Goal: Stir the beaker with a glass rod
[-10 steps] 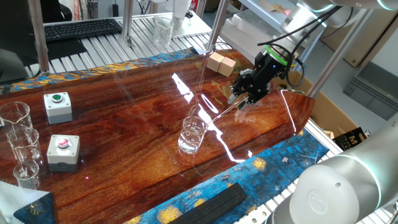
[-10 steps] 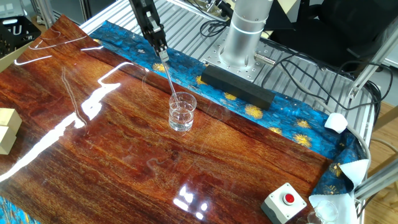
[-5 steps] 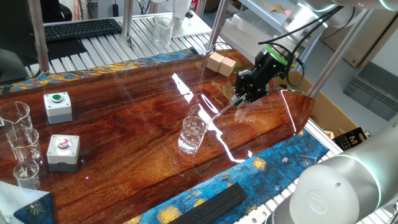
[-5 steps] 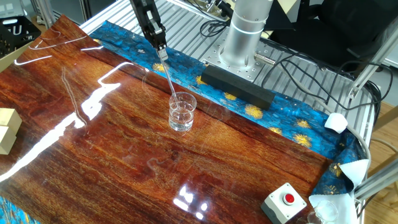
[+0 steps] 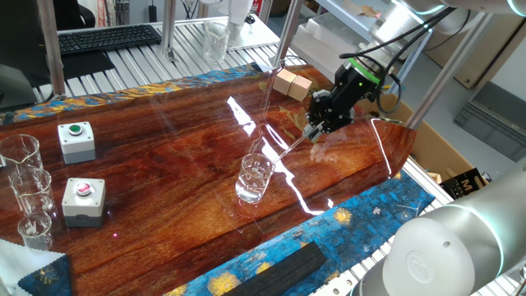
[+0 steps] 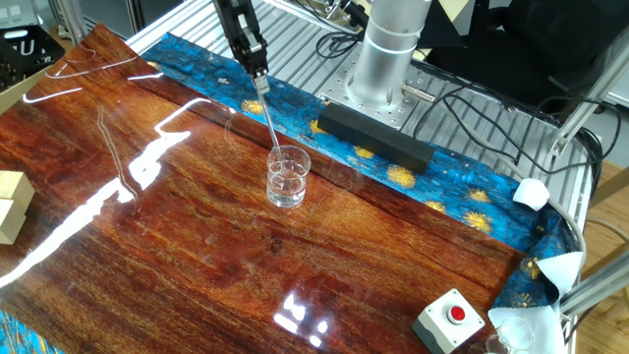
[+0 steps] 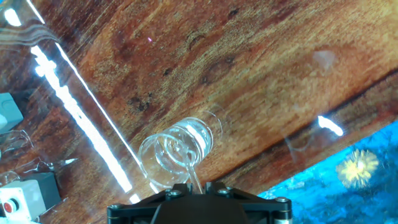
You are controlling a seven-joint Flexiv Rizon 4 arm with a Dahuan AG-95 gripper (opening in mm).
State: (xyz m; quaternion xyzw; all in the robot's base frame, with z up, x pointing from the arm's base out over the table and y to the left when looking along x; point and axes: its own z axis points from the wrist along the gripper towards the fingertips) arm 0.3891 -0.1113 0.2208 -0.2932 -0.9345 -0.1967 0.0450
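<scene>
The beaker (image 5: 253, 177) is a small clear glass standing upright in the middle of the dark wooden table (image 5: 164, 156). The glass rod (image 5: 288, 151) is a thin pale line slanting from the beaker's mouth up to my gripper (image 5: 316, 134), which is shut on its upper end. From the other side, the rod (image 6: 268, 120) runs down from the gripper (image 6: 259, 81) into the beaker (image 6: 288, 178). In the hand view the rod (image 7: 194, 178) comes out between my fingers (image 7: 194, 185) and dips over the beaker's rim (image 7: 177, 155).
Two grey button boxes (image 5: 76, 141) (image 5: 84, 200) and a trio of clear beakers (image 5: 25, 189) stand at the table's left. Wooden blocks (image 5: 292, 83) sit at the far edge. A black bar (image 6: 373, 133) lies on the blue cloth near the robot base (image 6: 388, 49).
The fingers have closed onto the rod's upper end, and the hand has risen slightly with it. The beaker has stayed in place.
</scene>
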